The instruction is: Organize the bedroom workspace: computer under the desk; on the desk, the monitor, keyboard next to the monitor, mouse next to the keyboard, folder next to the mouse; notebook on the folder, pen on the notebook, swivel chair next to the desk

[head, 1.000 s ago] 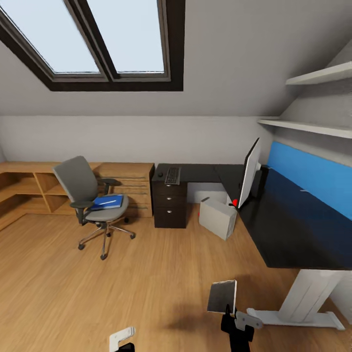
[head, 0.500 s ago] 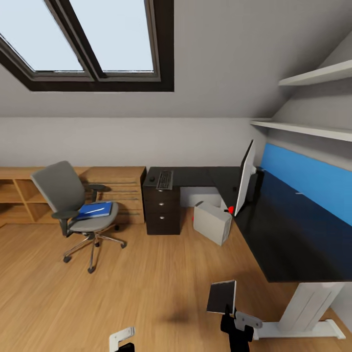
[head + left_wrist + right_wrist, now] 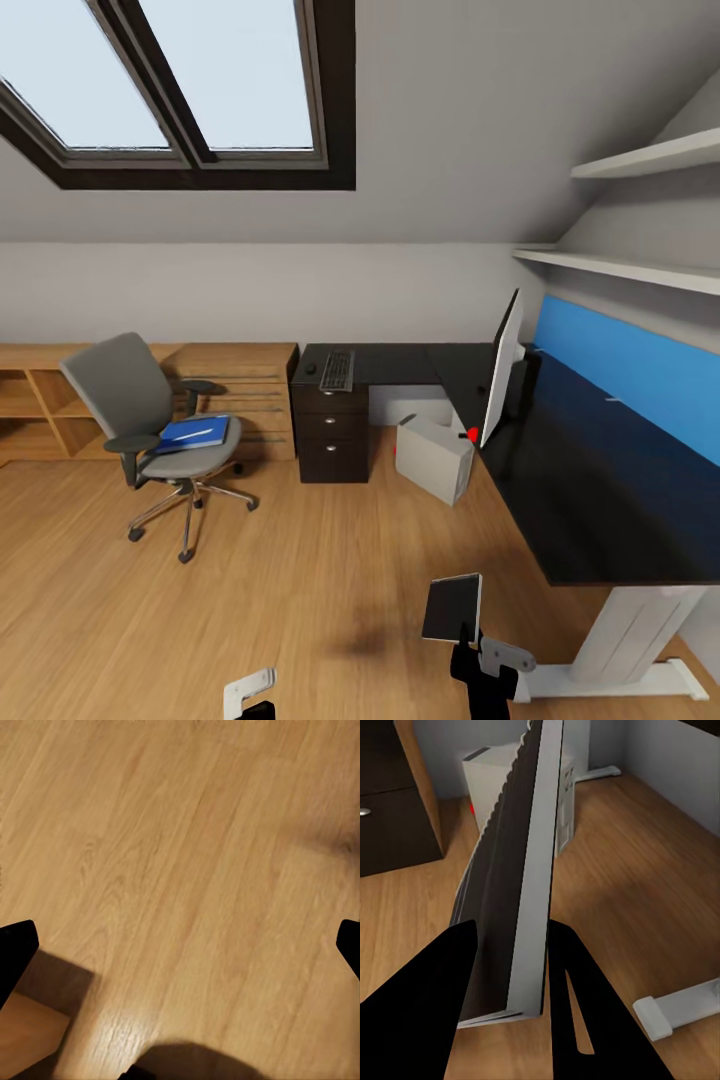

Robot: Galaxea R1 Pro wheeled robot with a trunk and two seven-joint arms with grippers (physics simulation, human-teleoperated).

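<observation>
The notebook point(image 3: 452, 607) stands upright on edge, pinched between the two fingers of the right gripper point(image 3: 510, 967), low in the near foreground above the wooden floor point(image 3: 300, 580). The right wrist view shows the notebook point(image 3: 514, 885) edge-on, one dark finger on each face. The left gripper point(image 3: 180, 945) hangs over bare floor with its fingers spread wide and nothing between them.

The desk point(image 3: 580, 480) runs along the right side and turns across the far wall. The monitor point(image 3: 500, 368) stands on it near the corner. The keyboard point(image 3: 337, 369) and the mouse point(image 3: 297, 368) lie on the far section, above the drawer unit point(image 3: 329, 430). The computer point(image 3: 433, 457) stands on the floor at the desk's inner corner.

The swivel chair point(image 3: 150, 420) stands well left of the desk. The folder point(image 3: 193, 432) lies on its seat, with the pen point(image 3: 196, 434) on top.
</observation>
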